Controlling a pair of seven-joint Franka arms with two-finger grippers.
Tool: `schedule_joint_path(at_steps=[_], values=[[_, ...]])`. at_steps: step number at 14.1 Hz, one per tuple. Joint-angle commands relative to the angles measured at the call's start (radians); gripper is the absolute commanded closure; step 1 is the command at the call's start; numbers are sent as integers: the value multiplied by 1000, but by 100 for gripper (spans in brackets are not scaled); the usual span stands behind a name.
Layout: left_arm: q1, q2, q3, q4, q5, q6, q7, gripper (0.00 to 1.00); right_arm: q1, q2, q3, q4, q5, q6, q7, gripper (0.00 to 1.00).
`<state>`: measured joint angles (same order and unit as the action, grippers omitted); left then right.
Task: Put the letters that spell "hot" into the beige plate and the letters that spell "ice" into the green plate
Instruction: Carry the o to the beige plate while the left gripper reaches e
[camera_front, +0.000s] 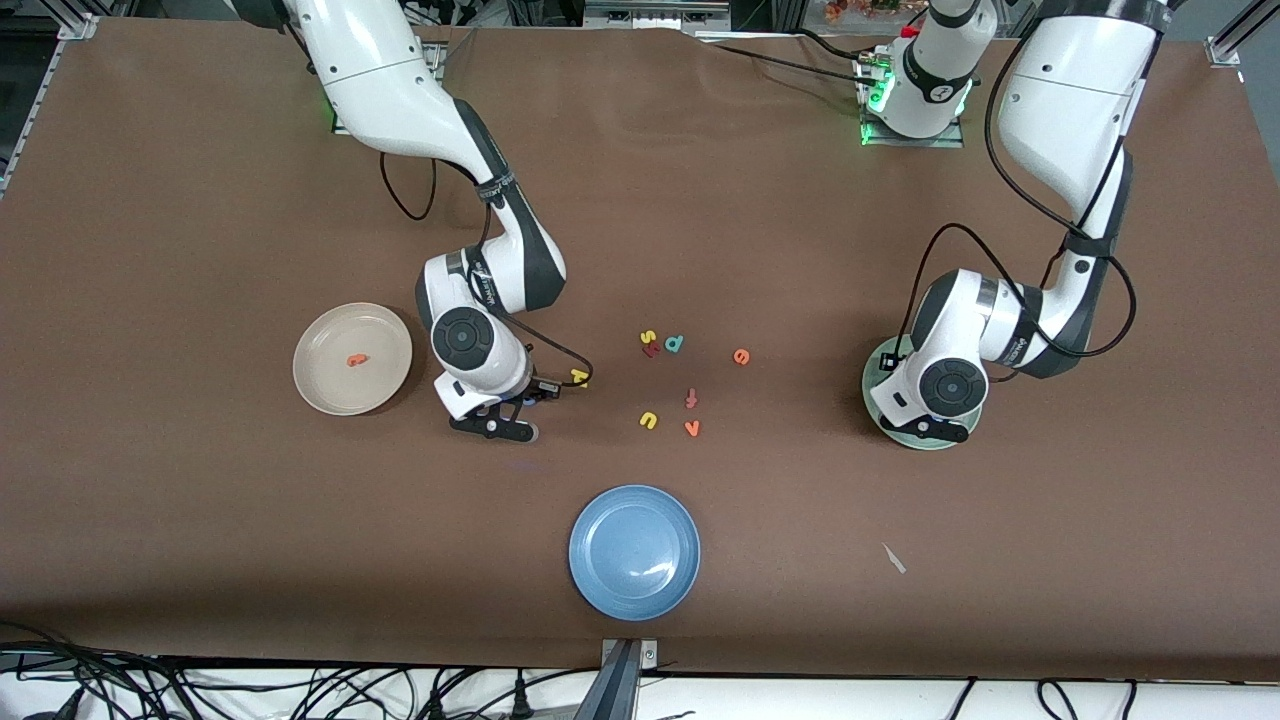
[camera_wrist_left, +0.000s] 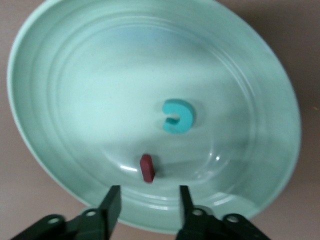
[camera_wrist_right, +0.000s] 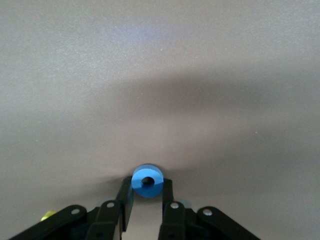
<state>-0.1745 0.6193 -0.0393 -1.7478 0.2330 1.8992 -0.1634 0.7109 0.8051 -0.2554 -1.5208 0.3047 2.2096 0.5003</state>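
My right gripper (camera_wrist_right: 146, 184) is shut on the blue o (camera_wrist_right: 147, 182), which stands on edge between its fingers low over the brown table. In the front view this gripper (camera_front: 525, 405) is between the beige plate (camera_front: 320, 390) and the yellow h (camera_front: 579, 376). An orange h (camera_front: 354, 360) lies in the beige plate. My left gripper (camera_wrist_left: 148, 192) hangs open over the green plate (camera_wrist_left: 60, 90), holding nothing. The dark red i (camera_wrist_left: 146, 167) and teal c (camera_wrist_left: 178, 116) lie in that plate. The green plate (camera_front: 873, 385) is mostly hidden under the left wrist. The orange e (camera_front: 741, 356) lies on the table.
Loose letters lie mid-table: a yellow s (camera_front: 648, 337), teal d (camera_front: 674, 343), salmon cross-shaped t (camera_front: 691, 398), yellow u (camera_front: 648, 420) and orange v (camera_front: 692, 428). A blue plate (camera_front: 634, 551) sits nearer the front camera.
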Motion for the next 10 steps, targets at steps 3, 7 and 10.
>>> schedule_joint_path(at_steps=[3, 7, 10], values=[[-10, -148, -140, -24, -62, -109, -151, 0, -47, 14, -12, 139, -15, -177, -8, 84], [-17, -139, -212, 16, -202, -59, -370, 0, -47, -87, -65, 41, -84, -284, -108, 84], [-89, -81, -214, 13, -212, 55, -571, 0, -47, -236, -125, -161, -87, -226, -270, 84]])
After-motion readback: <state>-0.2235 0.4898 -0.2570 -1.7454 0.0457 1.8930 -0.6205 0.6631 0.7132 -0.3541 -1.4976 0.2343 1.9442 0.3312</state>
